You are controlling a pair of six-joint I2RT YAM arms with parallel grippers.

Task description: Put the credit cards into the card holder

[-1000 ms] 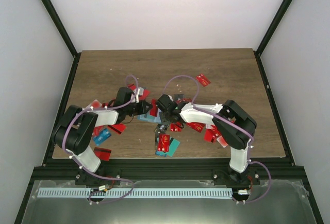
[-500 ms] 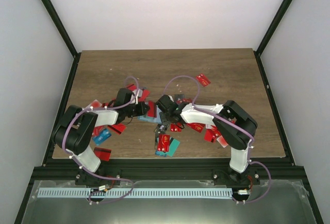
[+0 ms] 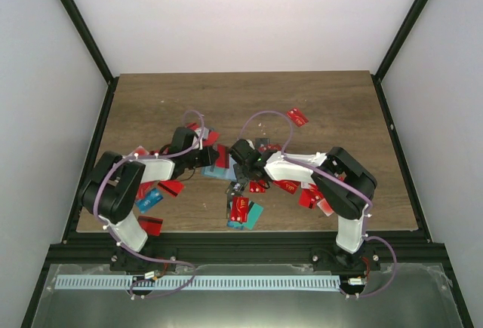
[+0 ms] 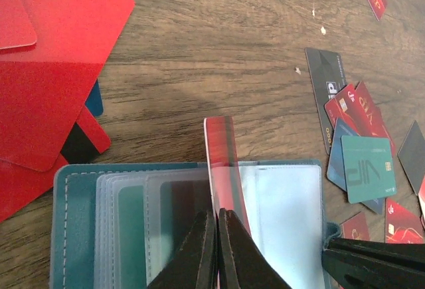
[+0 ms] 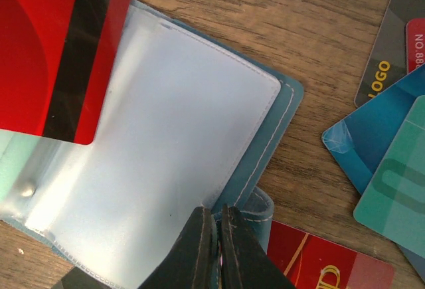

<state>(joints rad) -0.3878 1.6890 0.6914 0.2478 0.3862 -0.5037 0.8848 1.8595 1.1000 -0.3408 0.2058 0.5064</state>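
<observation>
The teal card holder (image 4: 73,189) lies open on the table, its clear sleeves (image 4: 285,216) showing. It also shows in the right wrist view (image 5: 282,113) and the top view (image 3: 224,168). My left gripper (image 4: 216,217) is shut on a red card (image 4: 222,149) held on edge over the holder's middle; the same card appears in the right wrist view (image 5: 60,43). My right gripper (image 5: 217,217) is shut on the holder's edge beside its strap (image 5: 255,209). In the top view the left gripper (image 3: 210,158) and right gripper (image 3: 240,164) meet at the holder.
Loose cards lie all round: big red ones (image 4: 53,70) at the left, a black one (image 4: 327,86), a teal one (image 4: 368,168), blue and teal ones (image 5: 385,143). More lie near the front edge (image 3: 243,211) and one red card far back (image 3: 297,117).
The left gripper has edged slightly left. The right arm has hardly moved.
</observation>
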